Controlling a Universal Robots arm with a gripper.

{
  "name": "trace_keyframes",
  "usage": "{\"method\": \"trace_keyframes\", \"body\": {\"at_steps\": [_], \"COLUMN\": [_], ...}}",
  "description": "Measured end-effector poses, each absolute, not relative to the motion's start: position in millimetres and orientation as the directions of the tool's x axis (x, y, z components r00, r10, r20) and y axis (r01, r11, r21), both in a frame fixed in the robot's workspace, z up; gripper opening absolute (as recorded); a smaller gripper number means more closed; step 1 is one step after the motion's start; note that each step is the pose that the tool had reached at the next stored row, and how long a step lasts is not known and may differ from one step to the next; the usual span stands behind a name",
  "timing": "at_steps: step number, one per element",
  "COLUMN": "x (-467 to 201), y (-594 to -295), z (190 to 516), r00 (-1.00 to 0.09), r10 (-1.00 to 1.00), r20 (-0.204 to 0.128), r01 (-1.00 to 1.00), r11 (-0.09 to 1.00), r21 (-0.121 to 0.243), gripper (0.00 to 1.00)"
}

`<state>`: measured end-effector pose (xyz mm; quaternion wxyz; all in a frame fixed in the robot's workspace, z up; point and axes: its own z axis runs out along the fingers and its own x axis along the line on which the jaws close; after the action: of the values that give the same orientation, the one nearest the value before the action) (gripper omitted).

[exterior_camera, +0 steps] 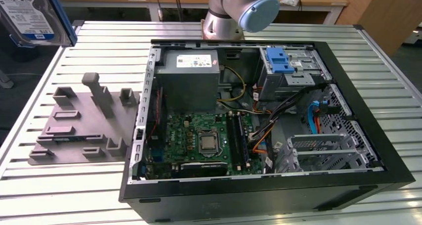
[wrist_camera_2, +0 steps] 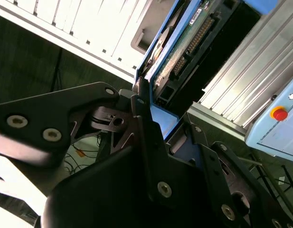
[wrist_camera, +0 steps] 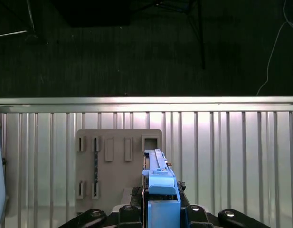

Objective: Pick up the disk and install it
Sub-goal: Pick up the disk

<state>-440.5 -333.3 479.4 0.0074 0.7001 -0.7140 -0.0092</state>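
One disk (wrist_camera: 158, 173), pinched in claw (wrist_camera: 160, 202).
Disk stood edge-on, long axis pointing away from claw; one open computer case (exterior_camera: 264, 121), one grey fixture tray (exterior_camera: 79, 131), one counter (exterior_camera: 369, 37).

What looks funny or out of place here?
Nothing looks broken or spilled. The one odd thing is the disk. It is up in the air at the exterior view's left, clamped in the gripper, outside the open computer case.
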Motion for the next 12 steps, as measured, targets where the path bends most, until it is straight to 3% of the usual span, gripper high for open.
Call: {"method": "trace_keyframes", "body": {"at_steps": [12], "x": [-440.4], "y": [-333.3], "z": [494.2], "r00": [-0.02], "r10": [-1.0], "r20": [-0.002], "r01": [-1.0], "r11": [0.02], "r21": [0.024], "gripper": [0.36]}}
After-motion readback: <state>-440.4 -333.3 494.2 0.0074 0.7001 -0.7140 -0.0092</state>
